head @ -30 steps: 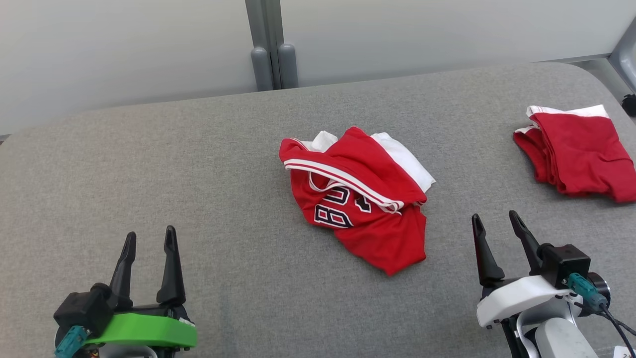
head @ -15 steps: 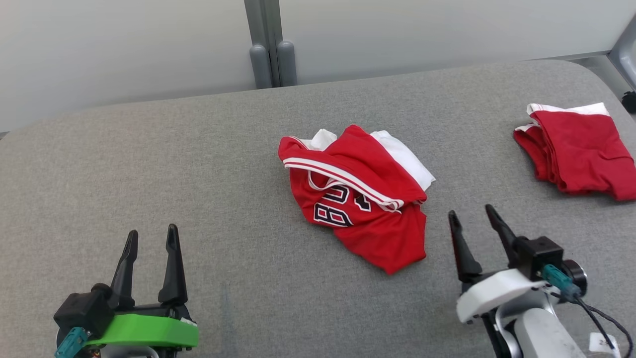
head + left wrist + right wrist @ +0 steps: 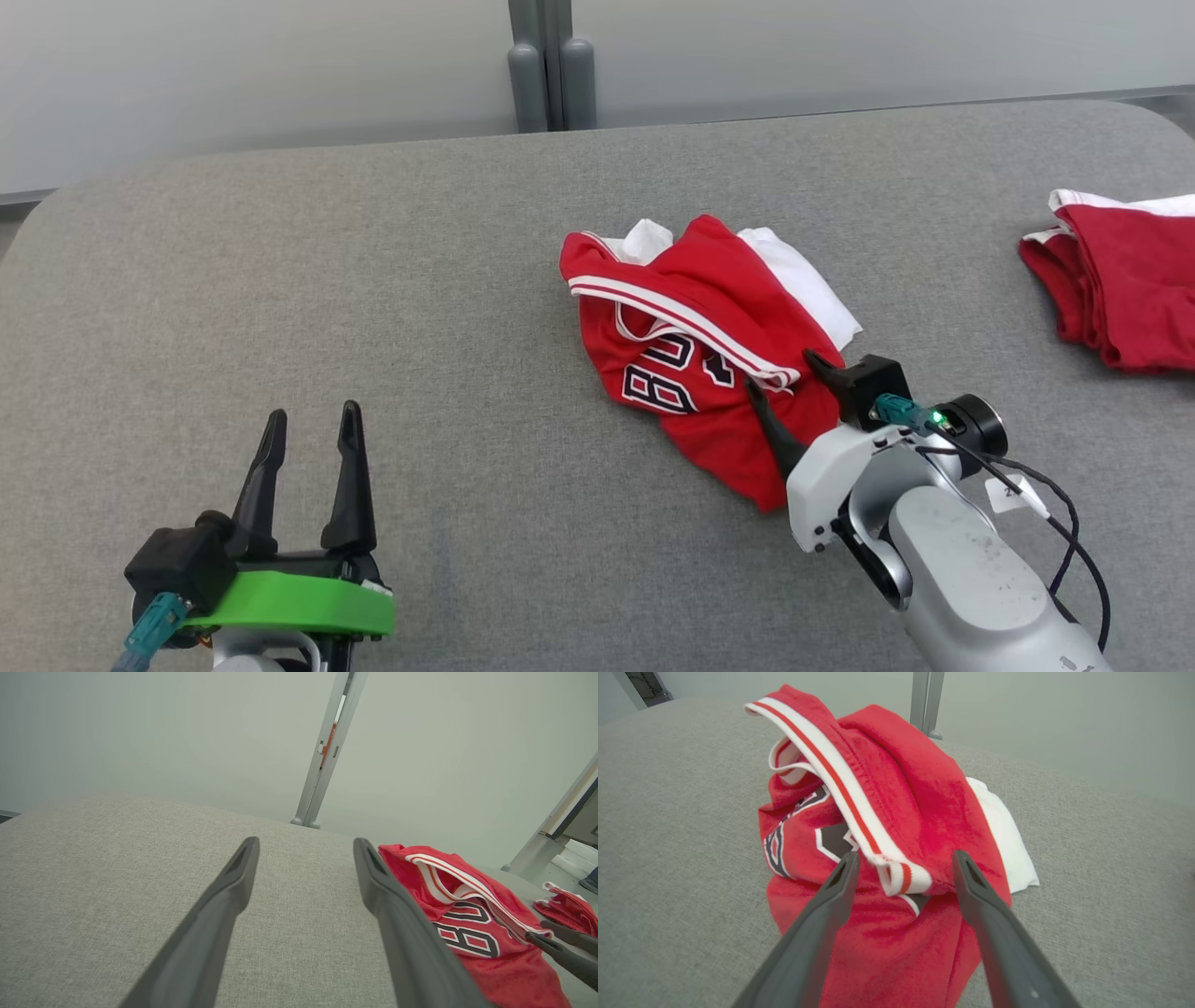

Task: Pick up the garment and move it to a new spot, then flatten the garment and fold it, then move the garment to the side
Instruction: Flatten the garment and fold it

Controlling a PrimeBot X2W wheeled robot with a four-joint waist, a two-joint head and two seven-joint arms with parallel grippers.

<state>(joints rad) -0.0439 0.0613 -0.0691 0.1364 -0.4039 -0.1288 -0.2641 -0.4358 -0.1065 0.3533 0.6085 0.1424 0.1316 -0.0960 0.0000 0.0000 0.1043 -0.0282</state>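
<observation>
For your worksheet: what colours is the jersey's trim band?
Trim band: white, red stripe; right wrist view.

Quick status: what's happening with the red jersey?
Left gripper open, idle. Right gripper open, fingers straddling striped trim of red jersey. Other red garment lies apart.

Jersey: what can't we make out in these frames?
- Jersey print, head view: folds hide most characters.
- White cloth, head view: red layer covers most; separate item or lining unclear.
- Second red garment: cut by head view's right edge.
- Right gripper, right wrist view: open jaws straddle the trim; contact unclear.
</observation>
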